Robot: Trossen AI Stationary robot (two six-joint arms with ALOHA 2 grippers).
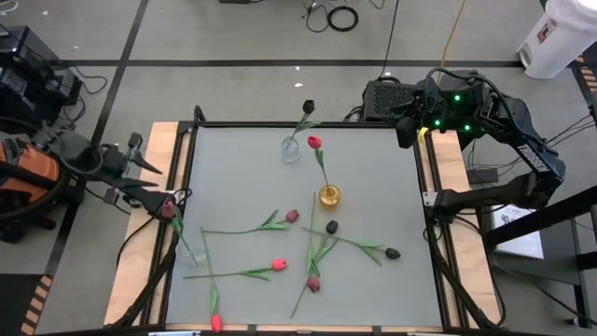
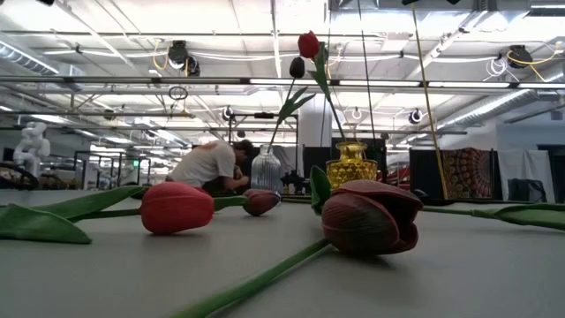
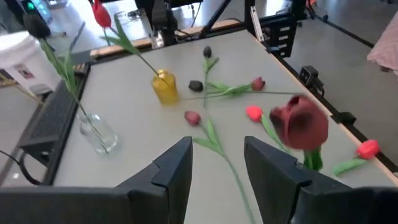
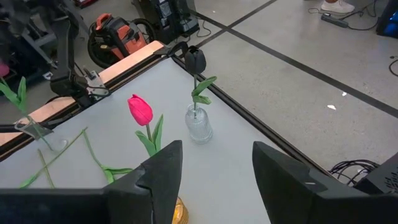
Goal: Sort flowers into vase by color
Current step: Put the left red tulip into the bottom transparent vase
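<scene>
**Left arm nearer the loose tulips**

Left gripper (image 3: pixel 217 165) hung open, nothing between its jaws, far left of the squat yellow glass vase (image 1: pixel 329 196). Long-stemmed artificial tulips (image 1: pixel 270 224) lay between them, stems mostly crosswise. Right gripper (image 4: pixel 214 168), jaws apart, waited behind-right of that vase

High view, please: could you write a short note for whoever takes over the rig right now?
Left gripper: open at the table's left edge, beside a maroon tulip whose stem runs to a small glass; not gripped.
Right gripper: open, waiting off the far right corner.
Done: dark tulip in the clear vase; red tulip in the yellow vase.
Left: six loose tulips lie on the table, two red, the rest maroon or dark.
</scene>
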